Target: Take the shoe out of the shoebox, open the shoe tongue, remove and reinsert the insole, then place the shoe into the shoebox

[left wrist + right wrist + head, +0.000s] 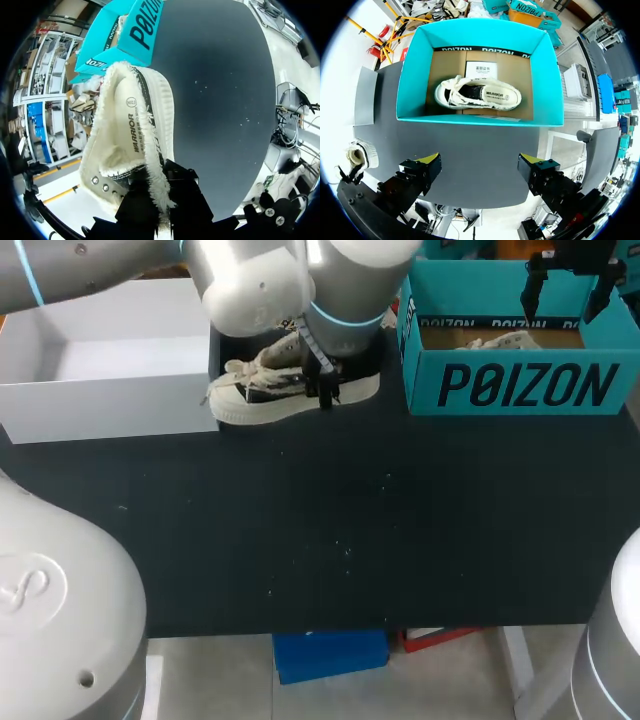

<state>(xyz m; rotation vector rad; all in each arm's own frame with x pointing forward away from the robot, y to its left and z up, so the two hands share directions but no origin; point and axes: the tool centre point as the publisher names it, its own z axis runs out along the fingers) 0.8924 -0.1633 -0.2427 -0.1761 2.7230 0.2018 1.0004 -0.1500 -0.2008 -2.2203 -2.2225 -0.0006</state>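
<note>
Shoe (pixel 262 398), collar pinched by left fingers (pixel 187 200); right fingers (pixel 422 172) spread over shoebox (pixel 475 118)

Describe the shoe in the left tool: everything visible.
The shoe is a low cream canvas sneaker with frayed edges, dark side panels, pale laces, metal eyelets and a thick off-white sole. It is upright at the far side of the black table, between the white box and the teal shoebox, toe toward the white box. The left tool is shut on the frayed edge of its opening beside the eyelets. A pale printed insole lies inside.
</note>
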